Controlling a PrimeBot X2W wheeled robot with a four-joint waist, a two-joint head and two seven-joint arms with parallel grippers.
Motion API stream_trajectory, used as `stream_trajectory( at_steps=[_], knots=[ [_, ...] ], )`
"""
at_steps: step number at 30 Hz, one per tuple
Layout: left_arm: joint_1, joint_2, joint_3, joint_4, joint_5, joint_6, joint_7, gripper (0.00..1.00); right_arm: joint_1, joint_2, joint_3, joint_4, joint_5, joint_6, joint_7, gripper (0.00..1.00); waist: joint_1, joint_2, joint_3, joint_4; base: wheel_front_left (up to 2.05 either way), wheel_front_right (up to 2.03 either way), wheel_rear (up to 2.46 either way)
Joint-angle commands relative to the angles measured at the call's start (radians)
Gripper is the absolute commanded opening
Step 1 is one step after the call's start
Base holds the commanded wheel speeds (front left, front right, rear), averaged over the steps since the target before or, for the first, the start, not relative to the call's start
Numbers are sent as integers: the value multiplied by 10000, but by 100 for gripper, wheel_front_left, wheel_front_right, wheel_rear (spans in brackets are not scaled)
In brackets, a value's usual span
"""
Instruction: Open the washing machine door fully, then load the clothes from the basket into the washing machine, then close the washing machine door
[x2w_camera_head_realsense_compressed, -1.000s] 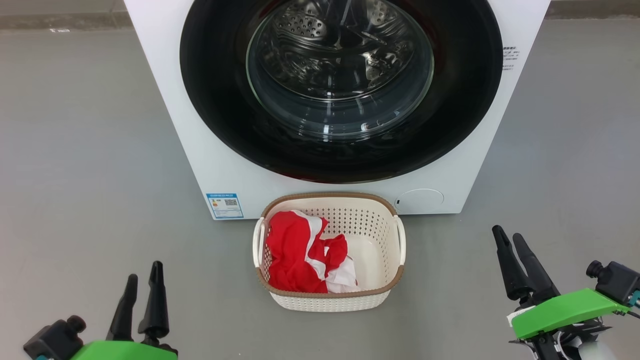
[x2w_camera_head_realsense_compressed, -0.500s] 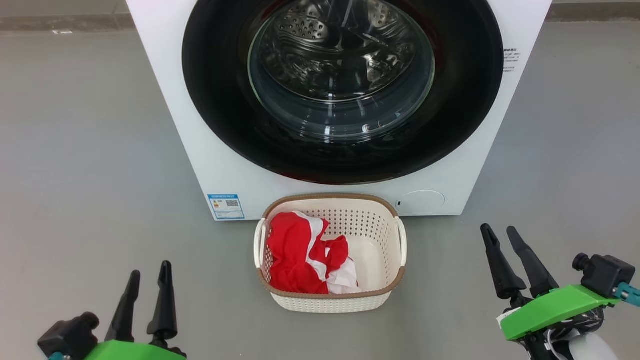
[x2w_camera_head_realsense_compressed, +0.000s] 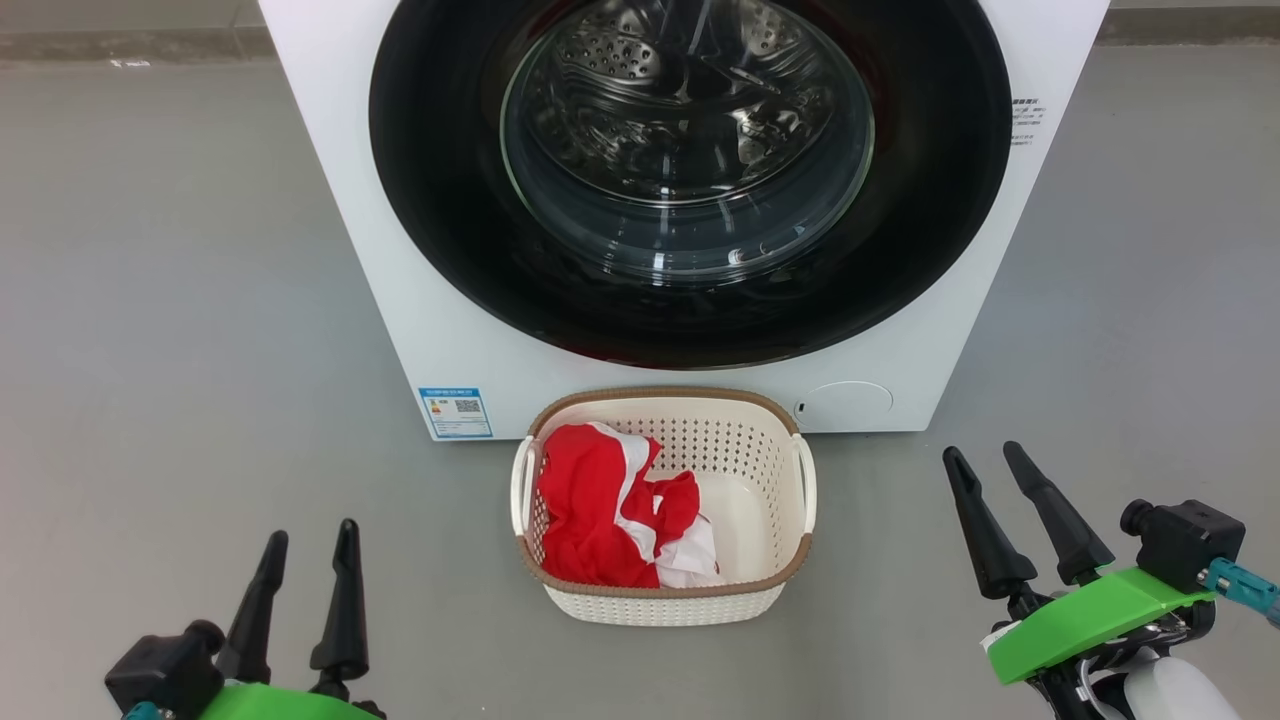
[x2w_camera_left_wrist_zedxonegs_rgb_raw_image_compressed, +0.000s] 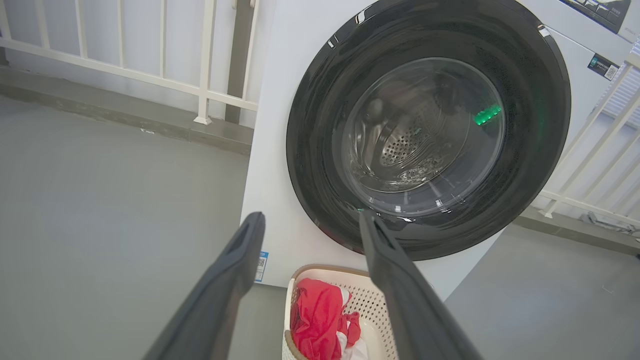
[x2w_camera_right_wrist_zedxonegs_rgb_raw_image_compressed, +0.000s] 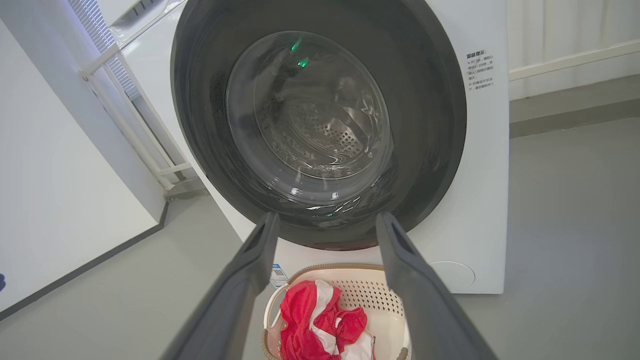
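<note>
Railing (x2w_camera_left_wrist_zedxonegs_rgb_raw_image_compressed: 206, 60) behind washing machine (x2w_camera_left_wrist_zedxonegs_rgb_raw_image_compressed: 280, 125), left wrist view

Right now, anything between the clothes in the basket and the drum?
Yes: the washing machine door sits shut across the front of the washing machine, blocking the way in. Nothing visible covers the clothes in the basket.

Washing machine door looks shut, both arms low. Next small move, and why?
Probably lift the right gripper toward the rim of the washing machine door to start pulling it open. The door sits shut, the clothes lie in the basket, and the left gripper, like the right, is open and empty; the right one looks nearer the door.
</note>
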Motion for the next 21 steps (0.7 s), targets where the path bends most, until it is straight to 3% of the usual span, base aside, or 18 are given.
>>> stream_trajectory(
  at_steps=[1, 21],
  knots=[
    [-327, 126, 188, -253, 364, -20, -167, 100, -405, -196, 240, -249, -374, -8, -170, 100, -1, 0, 5, 4, 0, 0, 0],
    [-468, 160, 109, -185, 2270, 41, -732, 100, -623, -602, 610, -259, -2224, -9, -726, 100, -1, 0, 124, 2, 0, 0, 0]
  ],
)
